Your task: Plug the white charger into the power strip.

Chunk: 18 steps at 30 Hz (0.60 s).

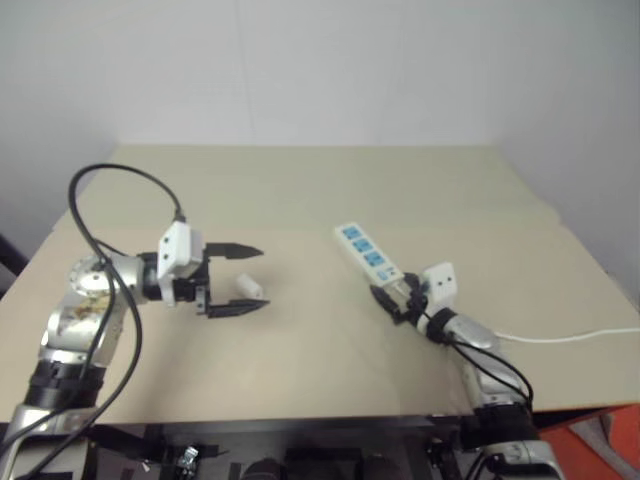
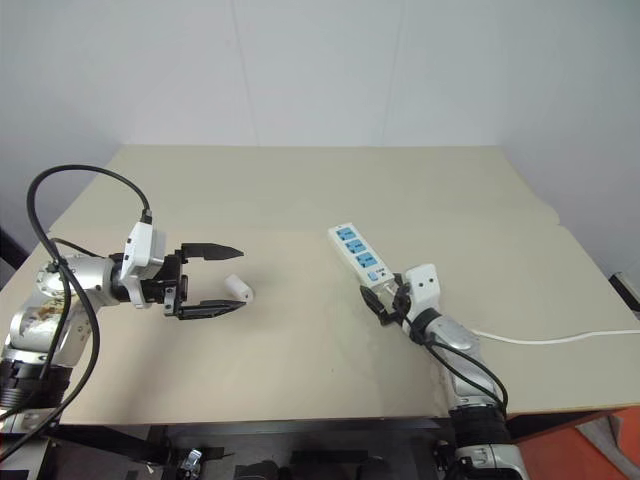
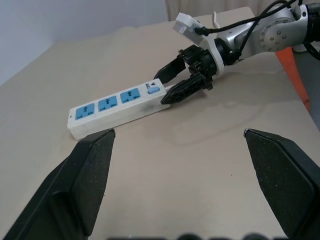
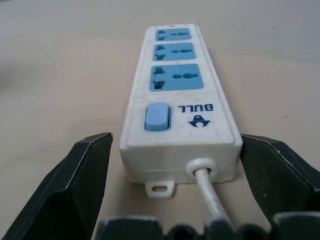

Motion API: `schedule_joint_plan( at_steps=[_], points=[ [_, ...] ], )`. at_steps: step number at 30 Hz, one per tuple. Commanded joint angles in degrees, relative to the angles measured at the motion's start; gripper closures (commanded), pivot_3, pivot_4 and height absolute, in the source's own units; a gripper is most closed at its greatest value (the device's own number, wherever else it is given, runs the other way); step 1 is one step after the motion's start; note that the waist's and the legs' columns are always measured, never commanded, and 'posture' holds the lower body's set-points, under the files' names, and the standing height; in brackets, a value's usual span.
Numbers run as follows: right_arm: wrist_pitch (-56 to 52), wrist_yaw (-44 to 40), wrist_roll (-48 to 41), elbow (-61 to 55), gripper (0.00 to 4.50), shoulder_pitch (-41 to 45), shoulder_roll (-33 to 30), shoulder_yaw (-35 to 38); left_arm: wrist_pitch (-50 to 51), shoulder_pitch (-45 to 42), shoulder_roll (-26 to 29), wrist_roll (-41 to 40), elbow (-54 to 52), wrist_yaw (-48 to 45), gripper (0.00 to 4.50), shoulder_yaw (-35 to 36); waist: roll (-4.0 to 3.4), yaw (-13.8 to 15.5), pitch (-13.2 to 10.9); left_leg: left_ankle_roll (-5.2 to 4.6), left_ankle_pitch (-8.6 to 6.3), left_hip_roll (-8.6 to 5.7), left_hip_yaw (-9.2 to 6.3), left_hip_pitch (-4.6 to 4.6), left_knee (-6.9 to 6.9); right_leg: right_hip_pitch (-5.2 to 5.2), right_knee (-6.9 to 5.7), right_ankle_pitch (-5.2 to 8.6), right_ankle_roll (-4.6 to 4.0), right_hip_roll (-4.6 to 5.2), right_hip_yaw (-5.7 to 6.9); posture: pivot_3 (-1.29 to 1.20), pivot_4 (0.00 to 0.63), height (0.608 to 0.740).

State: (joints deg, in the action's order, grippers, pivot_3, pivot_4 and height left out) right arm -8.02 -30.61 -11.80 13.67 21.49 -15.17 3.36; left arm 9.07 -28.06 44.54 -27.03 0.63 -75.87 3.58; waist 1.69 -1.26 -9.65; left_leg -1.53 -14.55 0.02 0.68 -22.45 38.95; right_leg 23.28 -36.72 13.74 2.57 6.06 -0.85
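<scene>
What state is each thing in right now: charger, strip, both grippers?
Small white plastic charger: unplugged, lying on the table below the left jaws.
Long white power strip with blue sockets: flat, all three sockets empty.
Left gripper: jaws open.
Right gripper: jaws open, straddling the strip's switch end.

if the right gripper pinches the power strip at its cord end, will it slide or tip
The power strip lies long and flat on the table, so it will probably not tip. Its smooth plastic sides may slip between the open right gripper's fingers. Held only at that end, the far end would likely swing, and the thin cord might tug it.
</scene>
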Motion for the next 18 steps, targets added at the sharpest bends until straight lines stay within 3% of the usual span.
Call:
schedule_joint_plan(
  at_steps=[1,11,16,18],
  points=[
    [2.48,0.6,0.15,0.87,0.02,1.29,0.98,-0.14,-0.12,0.53,0.2,-0.62,-2.31,0.51,0.0,1.05,0.0,-0.08,0.0,0.0,0.0,0.01,0.0,0.01,0.0,0.0,0.0,0.0,0.0,-0.01,0.0,0.0,0.15,0.74],
    [6.08,2.85,0.74,7.15,0.02,2.23,2.65,0.43,0.01,2.04,0.09,-0.68,-3.18,1.62,0.0,1.24,0.0,-0.6,0.0,0.02,0.01,0.02,0.0,0.14,0.0,-0.08,-0.04,0.0,0.0,-0.02,-0.03,0.0,0.15,0.74],
    [7.01,1.94,0.44,8.54,1.08,2.22,2.3,0.53,0.93,1.09,-0.46,-1.69,-2.58,2.62,0.0,1.83,0.01,-0.93,0.01,0.02,0.01,0.02,-0.01,0.14,-0.01,-0.1,-0.02,0.0,0.0,-0.01,-0.03,0.0,0.15,0.74],
    [7.5,1.77,0.4,9.95,1.08,2.62,2.16,0.7,1.35,0.59,-0.38,-1.69,-2.16,3.05,0.0,1.94,0.02,-1.0,0.02,0.02,0.01,0.02,-0.02,0.14,0.0,-0.11,-0.03,0.0,0.0,-0.01,-0.03,0.0,0.15,0.74]
  ],
)
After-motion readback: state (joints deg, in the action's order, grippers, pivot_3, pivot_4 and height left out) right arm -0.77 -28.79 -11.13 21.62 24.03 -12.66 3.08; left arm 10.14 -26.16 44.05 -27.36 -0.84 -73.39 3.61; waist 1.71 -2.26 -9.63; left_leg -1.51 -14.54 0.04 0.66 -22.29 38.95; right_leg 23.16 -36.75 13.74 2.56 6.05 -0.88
